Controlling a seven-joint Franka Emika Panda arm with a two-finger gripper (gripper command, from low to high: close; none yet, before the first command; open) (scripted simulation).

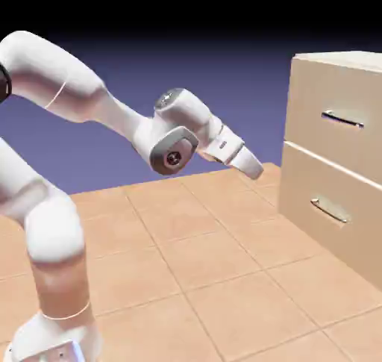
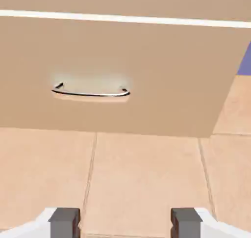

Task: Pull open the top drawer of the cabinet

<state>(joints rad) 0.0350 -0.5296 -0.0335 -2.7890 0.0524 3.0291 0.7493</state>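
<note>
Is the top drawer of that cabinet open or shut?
Shut: the top drawer looks flush with the drawer front below, nothing jutting out.

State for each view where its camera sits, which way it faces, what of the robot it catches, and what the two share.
Exterior view: stands off beside the robot, facing across the tiled floor toward the cabinet; shows the white arm reaching right, its end angled down.
Hand view: rides on the hand, looking along the open pincer at the lower drawer front and floor; shows only the two grey tips and white bits beside them.
Shared: the lower drawer's curved handle, the pale seam above it, and floor tiles.
</note>
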